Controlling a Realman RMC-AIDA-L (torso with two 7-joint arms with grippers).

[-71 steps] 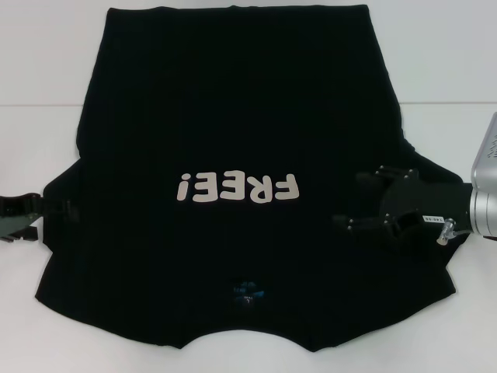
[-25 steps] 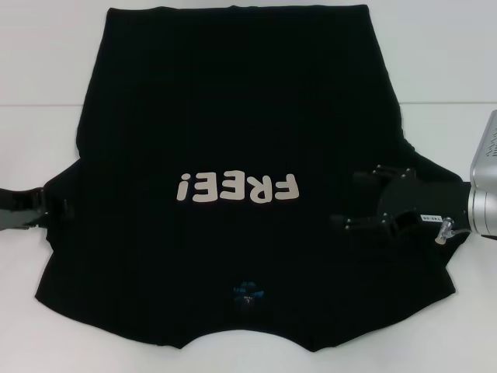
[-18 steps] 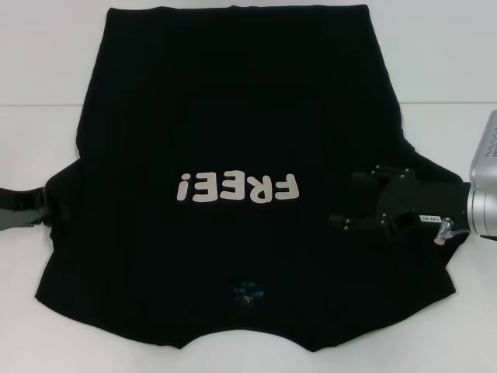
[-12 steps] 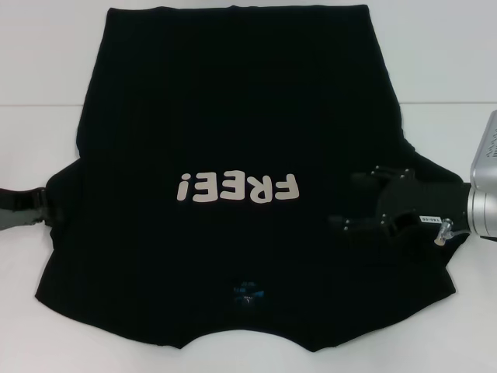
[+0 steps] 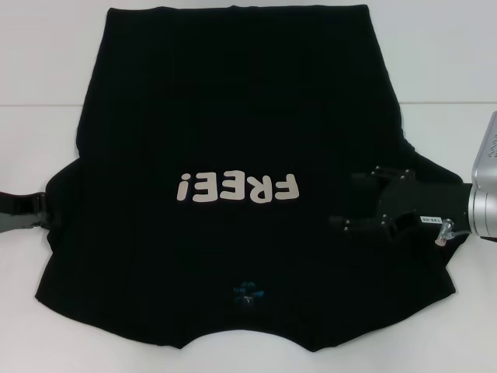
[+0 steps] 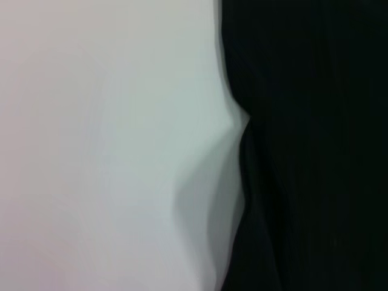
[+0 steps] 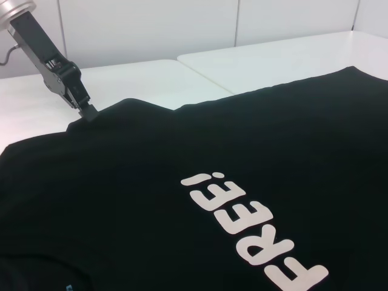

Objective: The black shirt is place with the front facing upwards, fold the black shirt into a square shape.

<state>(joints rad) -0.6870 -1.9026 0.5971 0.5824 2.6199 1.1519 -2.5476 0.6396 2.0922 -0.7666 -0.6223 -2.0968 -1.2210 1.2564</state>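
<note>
Across the frame's centre, the black shirt (image 5: 241, 140) lies flat on the white table (image 5: 39, 70), "FREE!" lettering (image 5: 237, 187) upward. Right gripper (image 5: 348, 200), middle right, hovers over the sleeve with fingers spread, holding nothing. Left gripper (image 5: 51, 211), at the left edge, meets the opposite sleeve; its grip cannot be told.

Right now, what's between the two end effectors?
Head view: only the black shirt, its FREE! lettering midway between left end effector and right end effector.

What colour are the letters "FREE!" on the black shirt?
Cream, almost off-white, letters on the plain black shirt; the head view shows them best.
</note>
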